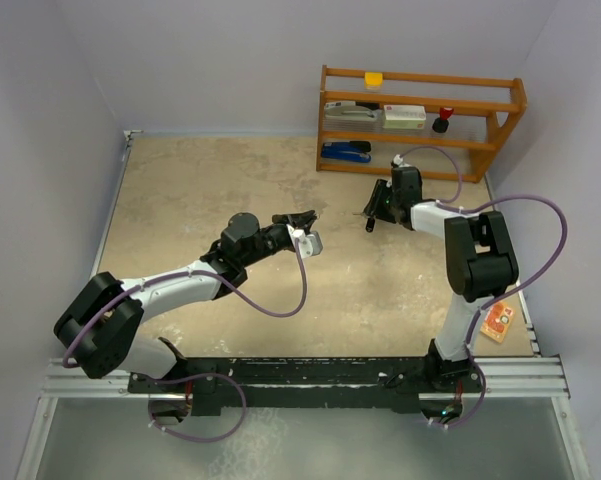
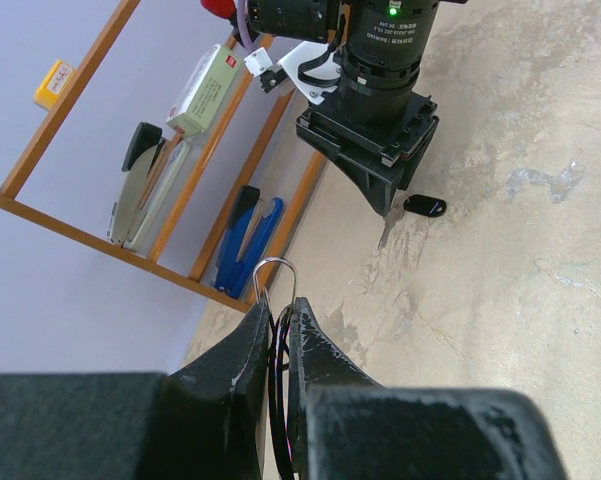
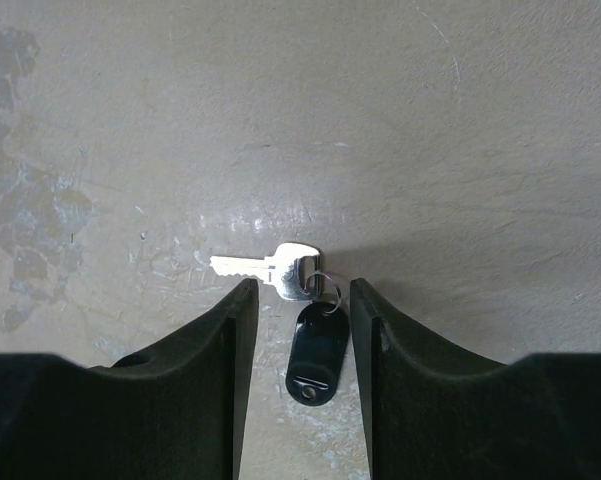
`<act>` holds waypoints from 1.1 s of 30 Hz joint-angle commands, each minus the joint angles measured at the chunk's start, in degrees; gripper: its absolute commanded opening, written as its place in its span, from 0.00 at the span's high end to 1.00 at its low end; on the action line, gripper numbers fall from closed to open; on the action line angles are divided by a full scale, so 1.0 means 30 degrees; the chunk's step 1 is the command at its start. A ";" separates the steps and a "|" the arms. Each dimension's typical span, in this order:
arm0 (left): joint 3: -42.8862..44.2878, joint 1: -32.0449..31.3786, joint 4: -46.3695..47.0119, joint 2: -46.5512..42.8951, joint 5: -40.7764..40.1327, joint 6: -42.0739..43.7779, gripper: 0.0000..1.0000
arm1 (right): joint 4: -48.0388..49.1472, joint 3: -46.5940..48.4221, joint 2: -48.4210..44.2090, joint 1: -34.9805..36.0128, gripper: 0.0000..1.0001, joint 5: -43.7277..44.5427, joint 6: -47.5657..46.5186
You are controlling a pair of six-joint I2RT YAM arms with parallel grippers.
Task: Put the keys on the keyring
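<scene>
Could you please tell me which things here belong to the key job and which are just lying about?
Job:
thin silver wire keyring
small silver metal key with black oval tag

Lying about:
orange wooden shelf
blue stapler
grey stapler
small orange packet

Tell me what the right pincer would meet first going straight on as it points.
Probably the silver key with its black tag, lying on the table between the open fingers of the right pincer; depth is unclear, but nothing else intervenes.

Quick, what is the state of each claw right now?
Left claw: shut on the keyring.
Right claw: open, one finger on each side of the silver key, holding nothing.
</scene>
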 commanded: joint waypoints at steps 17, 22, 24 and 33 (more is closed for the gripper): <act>0.0115 0.0065 0.1046 -0.0444 0.0514 0.0042 1.00 | -0.0123 0.0396 0.0476 -0.0125 0.71 -0.0078 0.0005; 0.0056 0.0090 0.1138 -0.0411 0.0547 -0.0007 1.00 | -0.0162 0.0398 0.0442 -0.0125 0.82 -0.0002 0.0009; 0.0048 0.0117 0.1167 -0.0369 0.0533 -0.0019 1.00 | -0.0142 0.0338 0.0374 -0.0125 0.86 -0.0024 0.0009; -0.0029 0.0189 0.1213 -0.0381 0.0544 -0.0065 1.00 | 0.3040 -0.1732 -0.1242 -0.0111 1.00 0.0213 -0.0276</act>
